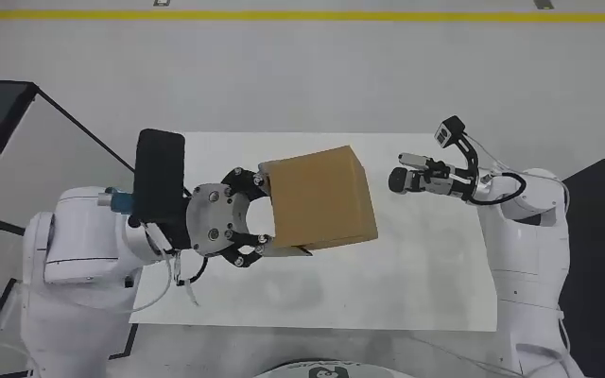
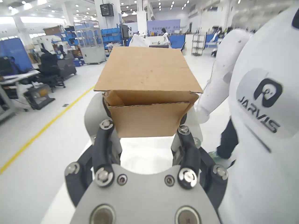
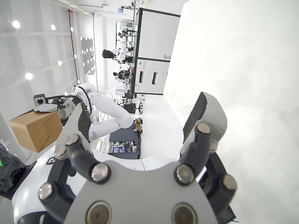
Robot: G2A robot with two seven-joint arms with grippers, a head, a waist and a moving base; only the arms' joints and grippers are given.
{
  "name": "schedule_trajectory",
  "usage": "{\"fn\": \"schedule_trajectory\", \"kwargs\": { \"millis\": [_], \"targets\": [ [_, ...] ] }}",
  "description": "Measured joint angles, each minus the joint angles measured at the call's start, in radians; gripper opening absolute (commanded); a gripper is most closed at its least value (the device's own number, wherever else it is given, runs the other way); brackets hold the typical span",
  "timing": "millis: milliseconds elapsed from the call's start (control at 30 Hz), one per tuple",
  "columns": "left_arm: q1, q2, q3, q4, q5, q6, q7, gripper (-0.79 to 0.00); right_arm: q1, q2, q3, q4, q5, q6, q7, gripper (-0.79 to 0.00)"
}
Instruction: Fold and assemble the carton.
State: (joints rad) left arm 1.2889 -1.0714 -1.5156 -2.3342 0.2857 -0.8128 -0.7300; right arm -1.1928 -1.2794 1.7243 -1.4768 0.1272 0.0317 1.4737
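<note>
Clamping the carton [image 2: 147, 71] across its width, the left gripper [image 2: 143, 117] has its jaws drawn in against two opposite cardboard walls, one finger on each side of the end nearest that wrist. That near end is not fully closed — a single flap is bent across its lower part, and a dark gap shows between the flap's edge and the top panel. The carton itself is brown, squared up into its block shape, and is held slightly skewed over the middle of the white table [image 1: 425, 274]; its underside is well clear of the tabletop. On the face seen from the right wrist, flaps are folded in and meet along a seam. The right gripper [image 3: 142, 115] has its jaws spread wide with nothing between them, the ribbed dark pads [image 3: 195, 115] facing each other across bare space. It hangs over the table's right part, near the carton's far end — pointed toward it, but clearly apart from the cardboard. A yellow line [image 1: 302, 15] runs along the grey floor beyond the table's far edge.
</note>
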Motion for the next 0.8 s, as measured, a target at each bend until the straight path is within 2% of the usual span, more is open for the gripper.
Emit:
{"fn": "schedule_trajectory", "kwargs": {
  "millis": [133,267,367,467,800],
  "targets": [
    [-0.058,0.000,0.001,0.023,0.159,-0.119,0.039,-0.785,0.000,0.000,0.000,0.000,0.000,0.000,0.000,0.000],
    [-0.111,-0.002,-0.006,0.033,0.294,-0.187,0.099,-0.785,0.000,0.000,0.000,0.000,0.000,0.000,0.000,0.000],
    [-0.145,-0.006,-0.015,0.026,0.378,-0.200,0.177,-0.785,0.000,0.000,0.000,0.000,0.000,0.000,0.000,0.000],
    [-0.145,-0.009,-0.016,0.019,0.433,-0.200,0.251,-0.785,0.000,0.000,0.000,0.000,0.000,0.000,0.000,0.000],
    [-0.142,-0.009,-0.016,0.012,0.439,-0.194,0.259,-0.785,0.000,0.000,0.000,0.000,0.000,0.000,0.000,0.000]
  ]
}}
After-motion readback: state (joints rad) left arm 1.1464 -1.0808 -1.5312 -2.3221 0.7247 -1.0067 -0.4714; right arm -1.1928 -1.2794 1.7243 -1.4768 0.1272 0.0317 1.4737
